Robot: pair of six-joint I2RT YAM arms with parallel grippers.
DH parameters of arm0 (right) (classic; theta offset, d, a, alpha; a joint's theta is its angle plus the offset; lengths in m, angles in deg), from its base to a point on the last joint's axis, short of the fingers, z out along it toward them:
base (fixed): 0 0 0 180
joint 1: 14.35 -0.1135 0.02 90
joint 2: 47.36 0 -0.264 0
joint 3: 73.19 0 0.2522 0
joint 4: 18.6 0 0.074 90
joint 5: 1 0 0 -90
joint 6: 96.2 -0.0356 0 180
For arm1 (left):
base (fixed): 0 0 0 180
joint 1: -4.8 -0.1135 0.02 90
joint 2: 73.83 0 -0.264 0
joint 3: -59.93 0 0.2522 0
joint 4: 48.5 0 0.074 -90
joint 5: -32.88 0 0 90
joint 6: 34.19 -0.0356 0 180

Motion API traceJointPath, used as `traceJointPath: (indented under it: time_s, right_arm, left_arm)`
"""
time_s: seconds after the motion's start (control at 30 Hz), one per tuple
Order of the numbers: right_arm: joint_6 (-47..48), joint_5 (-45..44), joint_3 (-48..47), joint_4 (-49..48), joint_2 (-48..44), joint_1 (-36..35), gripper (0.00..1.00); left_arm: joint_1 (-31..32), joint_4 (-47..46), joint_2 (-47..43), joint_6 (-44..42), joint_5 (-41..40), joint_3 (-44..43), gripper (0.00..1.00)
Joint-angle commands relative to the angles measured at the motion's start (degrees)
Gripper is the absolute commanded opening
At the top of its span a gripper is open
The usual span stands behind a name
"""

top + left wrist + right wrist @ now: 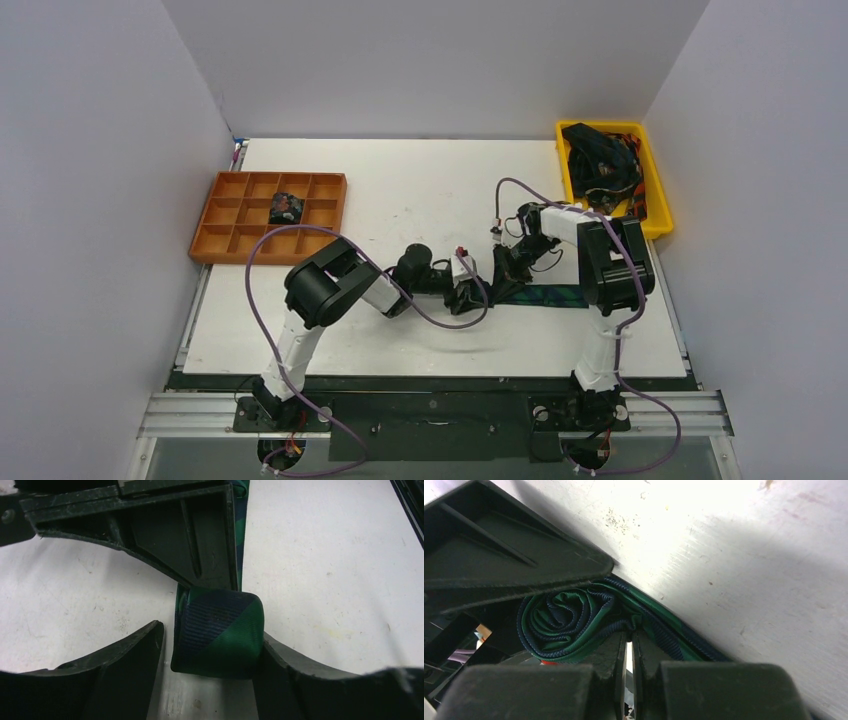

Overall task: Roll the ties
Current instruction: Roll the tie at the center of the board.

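Jaws of the left gripper (210, 639) stood apart around the rolled end of the green-and-navy tie (220, 630), low in the centre of the left wrist view. One finger (285, 675) touched the roll and the other stood just clear. Closed tight, the right gripper (629, 645) pressed where roll met flat strip. From above, the tie lay centre-right on the white table (400, 190).

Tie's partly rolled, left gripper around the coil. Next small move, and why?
Probably close the left gripper on the roll. Its jaws straddle the roll with one finger clear of it, so nothing grips it firmly. The shut right gripper sits just beside it, and a flat length of tie is left to wind.
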State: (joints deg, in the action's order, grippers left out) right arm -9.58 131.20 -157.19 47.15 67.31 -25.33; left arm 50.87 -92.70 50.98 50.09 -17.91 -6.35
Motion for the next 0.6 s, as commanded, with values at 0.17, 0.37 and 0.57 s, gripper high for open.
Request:
traceJointPath:
  time_s: [0.17,0.37,0.57]
  right_arm:
    - [4.7,-13.3,1.0,-7.6,1.9,-2.0,0.00]
    - [3.4,-7.1,3.4,-9.1,-3.9,0.4,0.11]
    - [5.8,0.7,5.3,-4.4,-10.1,7.3,0.38]
  left_arm:
    - [2.5,12.7,2.0,-6.9,0.1,-6.8,0.24]
    - [2.4,37.1,-0.8,-12.1,-8.2,-9.4,0.13]
    - [1.5,54.4,-3.6,-16.0,-13.0,-10.5,0.10]
